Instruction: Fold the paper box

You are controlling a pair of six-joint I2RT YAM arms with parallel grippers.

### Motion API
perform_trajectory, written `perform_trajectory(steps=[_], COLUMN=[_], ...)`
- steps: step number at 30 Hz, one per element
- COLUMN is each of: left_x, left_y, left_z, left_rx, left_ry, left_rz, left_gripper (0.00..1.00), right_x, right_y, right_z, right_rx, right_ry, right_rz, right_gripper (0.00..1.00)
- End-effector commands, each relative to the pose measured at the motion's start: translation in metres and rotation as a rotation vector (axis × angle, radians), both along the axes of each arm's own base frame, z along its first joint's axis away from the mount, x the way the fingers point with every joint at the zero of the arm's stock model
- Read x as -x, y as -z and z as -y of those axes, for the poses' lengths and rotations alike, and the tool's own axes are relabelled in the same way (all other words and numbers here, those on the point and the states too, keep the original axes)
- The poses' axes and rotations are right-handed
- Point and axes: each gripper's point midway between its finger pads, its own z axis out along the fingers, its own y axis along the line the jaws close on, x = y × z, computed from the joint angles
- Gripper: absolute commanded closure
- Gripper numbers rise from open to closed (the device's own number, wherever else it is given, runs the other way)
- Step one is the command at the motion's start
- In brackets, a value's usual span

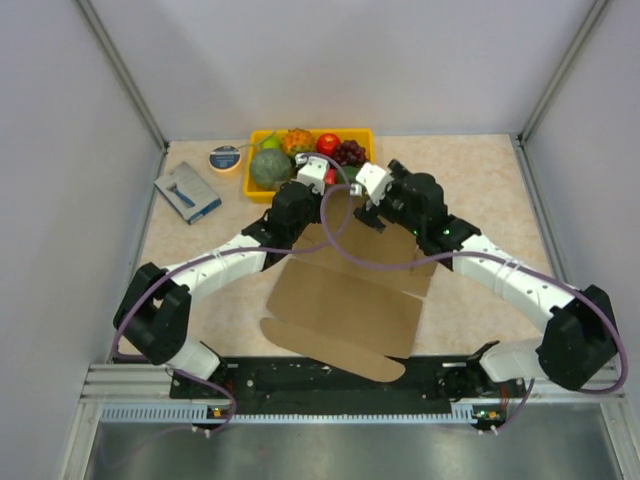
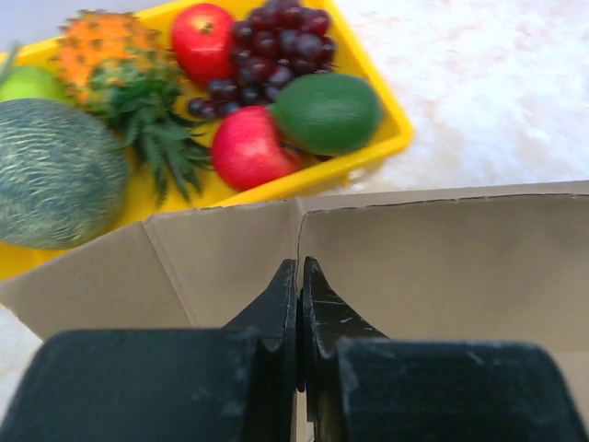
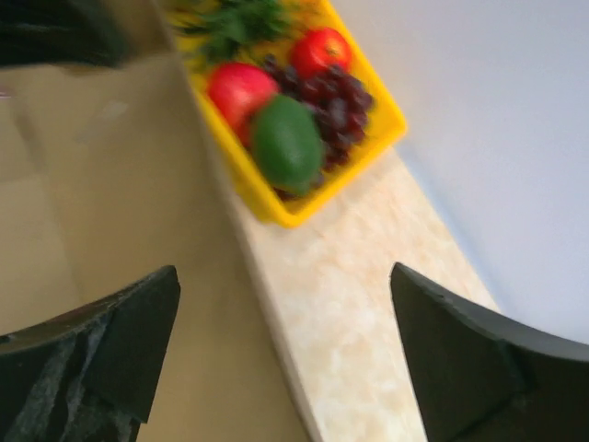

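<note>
1. Brown card first: the box [image 1: 345, 300] lies mostly flat on the table [image 1: 480, 190], between my two arms. Its rounded flaps point toward my bases and its far edge is close to the yellow tray [image 1: 258, 140] of fruit.
2. In my left wrist view the far strip of the box stands up as a low wall. A slit or crease splits it into two panels, and the tray sits just beyond.
3. My left gripper [image 2: 300, 272] is closed tight, its fingers meeting at the foot of that slit. I judge it sits there to brace the wall at the corner. Whether a thin edge of card is nipped between the fingers, I cannot tell.
4. My right gripper [image 3: 284, 276] is spread wide with nothing between its fingers. Card and bare table show through the gap, though that view is blurred. It hangs over the box's far right part, near the tray's corner, placed, I think, to take the neighbouring panel.
5. By my reckoning the fold is at an early stage: one wall is up, and the near flaps are not yet raised.
6. The next move calls for my right side to lift its panel while the left holds the corner.
7. The risks are that the wall springs flat again, or that a push slides the sheet into the tray.
</note>
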Motion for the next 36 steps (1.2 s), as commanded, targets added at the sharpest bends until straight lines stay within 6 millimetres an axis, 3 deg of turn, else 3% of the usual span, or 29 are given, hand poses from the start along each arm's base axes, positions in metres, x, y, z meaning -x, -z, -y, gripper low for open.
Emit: perform_trajectory(steps=[1, 2, 4, 6, 8, 9, 10, 14, 19, 22, 26, 31, 36], left_x=[-0.022, -0.021, -0.015, -0.011, -0.007, -0.005, -0.003, 0.003, 0.005, 0.004, 0.007, 0.01, 0.008], left_y=[-0.031, -0.029, -0.022, -0.02, -0.021, -0.021, -0.021, -0.025, -0.027, -0.027, -0.028, -0.028, -0.028], left_z=[-0.022, -0.022, -0.023, -0.023, -0.024, -0.024, -0.026, -0.029, -0.024, -0.023, -0.021, -0.022, -0.031], left_rx=[0.078, 0.078, 0.075, 0.083, 0.104, 0.105, 0.107, 0.116, 0.127, 0.126, 0.129, 0.134, 0.113], left_ry=[-0.228, -0.23, -0.229, -0.225, -0.226, -0.224, -0.226, -0.219, -0.195, -0.19, -0.174, -0.167, -0.202], left_rz=[0.072, 0.059, 0.04, 0.035, 0.027, 0.022, 0.017, 0.021, 0.013, 0.008, 0.009, 0.011, 0.02], left_gripper=[1.0, 1.0, 1.0, 1.0, 1.0, 1.0, 1.0, 1.0, 1.0, 1.0, 1.0, 1.0, 1.0], right_x=[-0.036, -0.025, -0.002, 0.022, 0.039, 0.05, 0.055, 0.055, 0.04, 0.03, 0.026, 0.021, 0.041], right_y=[-0.046, -0.045, -0.029, -0.046, -0.036, -0.042, -0.022, 0.013, 0.032, 0.026, 0.036, 0.048, 0.05], right_z=[0.076, 0.087, 0.111, 0.135, 0.154, 0.165, 0.169, 0.159, 0.146, 0.13, 0.144, 0.147, 0.167], right_rx=[-0.274, -0.368, -0.37, -0.496, -0.574, -0.641, -0.643, -0.747, -0.812, -0.878, -0.864, -0.822, -0.803], right_ry=[0.677, 0.775, 0.862, 0.943, 1.027, 1.052, 1.08, 1.102, 1.118, 1.084, 1.208, 1.276, 1.305], right_rz=[-0.072, -0.139, -0.185, -0.152, -0.141, -0.114, -0.133, -0.169, -0.082, -0.06, 0.038, 0.075, 0.081], right_gripper=[0.01, 0.01, 0.01, 0.01, 0.01, 0.01, 0.01, 0.01, 0.01, 0.03, 0.04, 0.08, 0.2])
